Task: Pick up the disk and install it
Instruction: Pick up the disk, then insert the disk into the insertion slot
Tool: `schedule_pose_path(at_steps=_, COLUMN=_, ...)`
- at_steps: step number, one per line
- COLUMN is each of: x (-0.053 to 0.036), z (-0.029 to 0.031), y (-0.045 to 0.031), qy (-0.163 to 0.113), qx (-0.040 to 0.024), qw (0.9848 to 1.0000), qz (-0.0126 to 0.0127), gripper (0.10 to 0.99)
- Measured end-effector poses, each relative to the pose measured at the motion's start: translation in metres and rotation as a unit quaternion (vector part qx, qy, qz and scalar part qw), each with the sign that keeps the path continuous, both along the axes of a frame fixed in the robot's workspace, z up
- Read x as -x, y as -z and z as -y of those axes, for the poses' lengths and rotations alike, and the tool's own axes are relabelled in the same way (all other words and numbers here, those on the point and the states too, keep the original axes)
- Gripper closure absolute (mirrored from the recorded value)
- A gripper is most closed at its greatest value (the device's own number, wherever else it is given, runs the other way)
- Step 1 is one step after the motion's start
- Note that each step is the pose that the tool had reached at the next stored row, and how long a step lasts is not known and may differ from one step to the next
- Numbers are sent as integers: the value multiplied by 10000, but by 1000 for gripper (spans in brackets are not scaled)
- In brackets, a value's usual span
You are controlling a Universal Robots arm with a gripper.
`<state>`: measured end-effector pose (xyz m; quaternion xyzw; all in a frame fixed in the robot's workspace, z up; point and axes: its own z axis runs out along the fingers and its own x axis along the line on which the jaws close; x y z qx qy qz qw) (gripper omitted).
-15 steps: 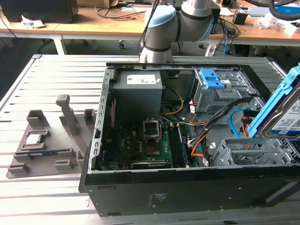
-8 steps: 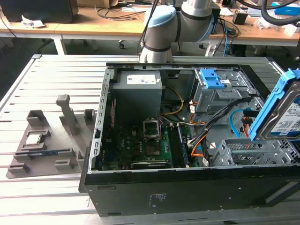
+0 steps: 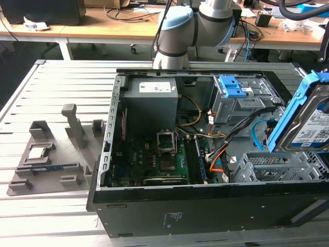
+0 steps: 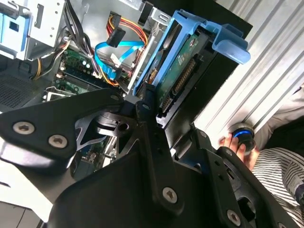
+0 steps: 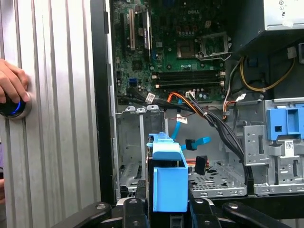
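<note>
The bench (image 3: 51, 82) is a grey metal top of long parallel slats. An open black computer case (image 3: 205, 211) lies on its side on it. Just beside the case, on the exterior view's left, sits a grey holder tray (image 3: 56, 159). In the first wrist view a hand (image 5: 10, 83) rests on a blue-lit round button (image 5: 13, 108) on the slats.

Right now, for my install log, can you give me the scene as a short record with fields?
case: open, motherboard exposed
gripper: shut on the disk
disk: tilted, in the air above the case, at the exterior view's right; not in a bay
person's hand: on a blue-lit button on the table
</note>
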<state>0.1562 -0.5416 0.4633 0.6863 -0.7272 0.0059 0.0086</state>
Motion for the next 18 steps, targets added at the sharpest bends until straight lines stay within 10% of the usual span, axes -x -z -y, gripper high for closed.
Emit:
schedule_pose_path(at_steps=6, x=260, z=38, y=9, qy=0, qx=4, qw=10000, qz=0, gripper=722)
schedule_pose_path(at_steps=18, x=260, z=37, y=39, qy=103, qx=5, qw=9999, qz=1, gripper=722)
